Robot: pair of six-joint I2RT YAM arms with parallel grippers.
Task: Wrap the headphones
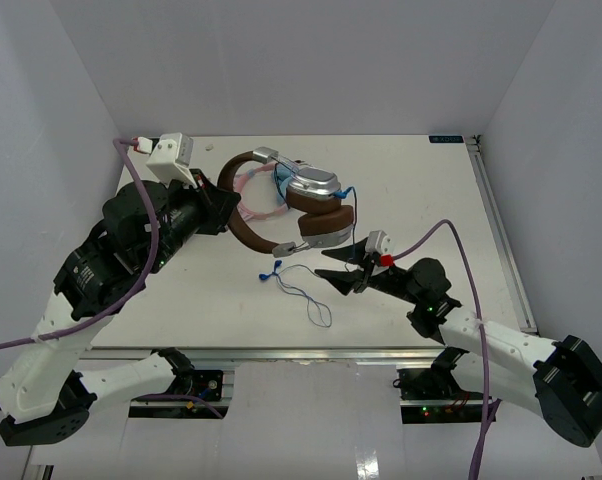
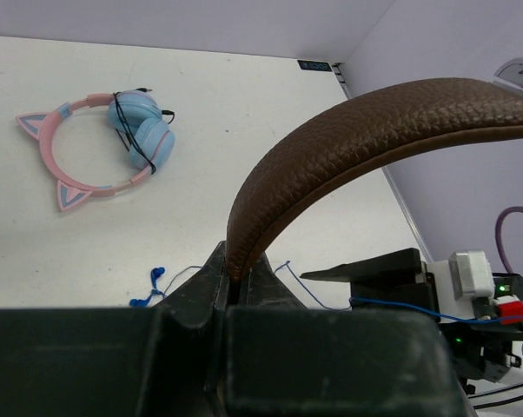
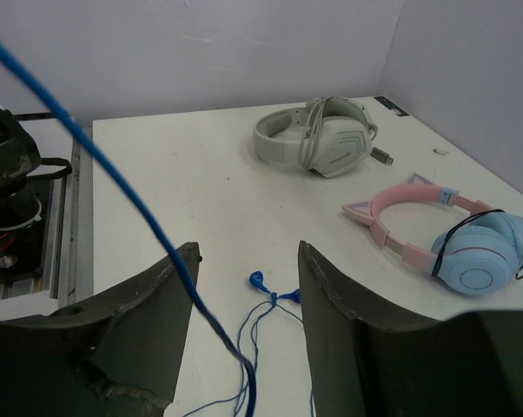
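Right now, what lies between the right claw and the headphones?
The thin blue cable runs from headphones to right claw; right wrist view shows it.

The white surface [image 1: 431, 200] is being occupied by two pairs of headphones: a pink cat-ear pair [image 2: 138, 122] with light blue cups (a dark cord is being held around those cups) and, not touching it, a grey-white pair [image 3: 318, 139]. Slack of a thin blue cable [image 3: 258, 280] is also being borne there, in loose loops toward the near edge.
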